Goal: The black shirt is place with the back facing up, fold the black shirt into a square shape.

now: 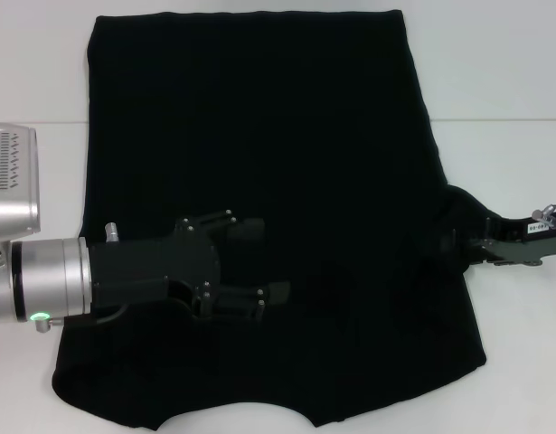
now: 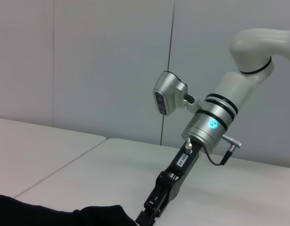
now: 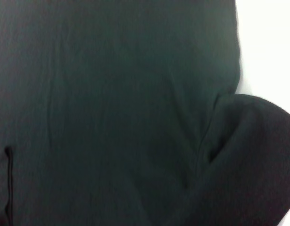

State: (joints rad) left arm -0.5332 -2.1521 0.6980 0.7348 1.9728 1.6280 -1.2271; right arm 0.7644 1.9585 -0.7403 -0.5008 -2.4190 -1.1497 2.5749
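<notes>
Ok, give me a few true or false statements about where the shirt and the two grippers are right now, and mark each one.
1. The black shirt lies spread on the white table. True.
2. The left gripper is above the shirt with its fingers apart. True.
3. The right gripper is at the shirt's left edge. False: it is at the right edge, where the cloth bunches up.
4. The shirt is already folded into a square. False: it is still spread out.

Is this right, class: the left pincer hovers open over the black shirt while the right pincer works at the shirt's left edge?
Not quite. The left pincer is open over the black shirt, but the right pincer is at the shirt's right edge, as the head view shows.
</notes>
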